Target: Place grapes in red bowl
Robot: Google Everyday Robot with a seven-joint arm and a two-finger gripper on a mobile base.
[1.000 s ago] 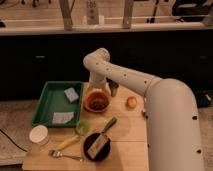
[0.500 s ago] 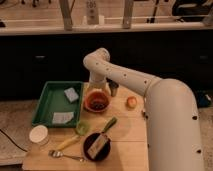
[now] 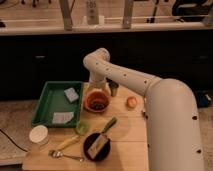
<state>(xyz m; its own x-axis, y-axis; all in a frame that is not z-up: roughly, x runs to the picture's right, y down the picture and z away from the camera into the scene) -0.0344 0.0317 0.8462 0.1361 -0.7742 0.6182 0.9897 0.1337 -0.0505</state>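
The robot's white arm (image 3: pixel 165 107) comes in from the lower right as 1 thick segment, rises toward the upper left to a rounded joint near the dark wall, and from there bends straight down toward the table (image 3: pixel 127 135). At the end of this downward part the gripper (image 3: pixel 102 88) hangs just above the back rim of the red bowl (image 3: pixel 88 105); it points downward. I cannot tell if the gripper is open or closed, because its tip is dark and merges with the background. The grapes (image 3: pixel 98 104) lie inside the red bowl as a dark cluster, below the gripper. The bowl stands on the table just beside the right edge of a green tray (image 3: pixel 42 102), which holds 2 pale flat pieces (image 3: pixel 71 94). To the right of the bowl, near the arm, sits 1 round orange fruit (image 3: pixel 131 102), apart from the bowl. In front of the bowl there is a small green cup (image 3: pixel 82 128) and a tool with a green handle (image 3: pixel 108 124), which reaches to a black dish (image 3: pixel 88 152). A white round container (image 3: pixel 39 134) stands at the left edge of the table, and a spoon (image 3: pixel 65 156) lies near the front edge.
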